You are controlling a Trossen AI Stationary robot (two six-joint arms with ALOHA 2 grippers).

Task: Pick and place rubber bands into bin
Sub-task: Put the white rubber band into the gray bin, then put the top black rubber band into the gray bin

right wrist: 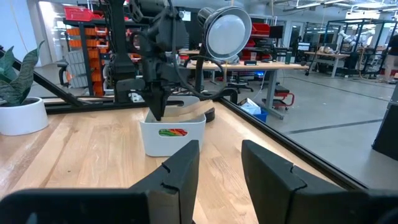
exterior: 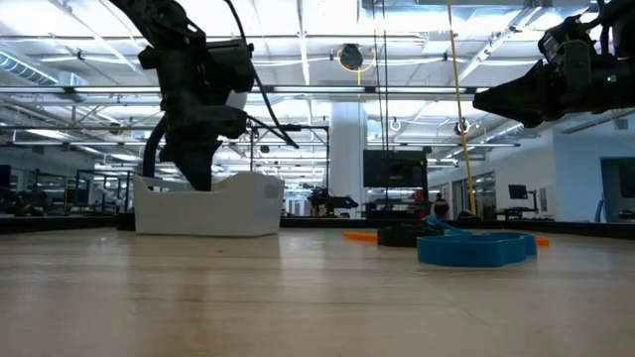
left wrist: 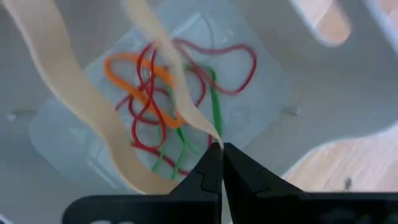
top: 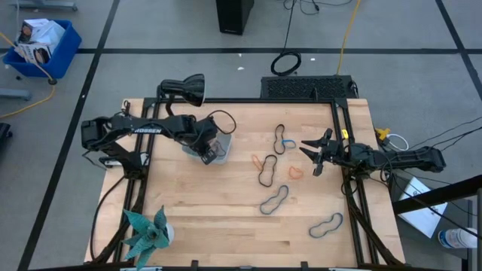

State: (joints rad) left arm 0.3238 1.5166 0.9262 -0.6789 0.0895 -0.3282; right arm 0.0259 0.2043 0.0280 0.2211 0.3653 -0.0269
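Observation:
The light translucent bin (top: 214,148) stands on the table's left half and holds red, orange and green rubber bands (left wrist: 155,93). My left gripper (left wrist: 221,146) is over the bin's inside, shut on a wide tan rubber band (left wrist: 74,99). It also shows from the right wrist view (right wrist: 155,109) and low view (exterior: 198,169). My right gripper (top: 312,156) is open and empty above the table's right half. Loose bands lie on the table: black-and-blue (top: 282,139), orange (top: 262,160), black (top: 267,175), orange (top: 296,172), grey-blue (top: 275,199), blue (top: 326,224). My left gripper pinches the tan band at one point of its loop (left wrist: 213,138) between its two fingertips, coming from above and pointing down into the bin. The band stands out sideways as a long loop, its far part up at the bin's rim.
A black lamp (top: 188,89) stands at the table's far left edge, close behind the bin. A potted plant (top: 147,233) stands at the near left corner. A bright blue crate (top: 41,45) sits on the floor beyond the table. Black frame rails run along both sides.

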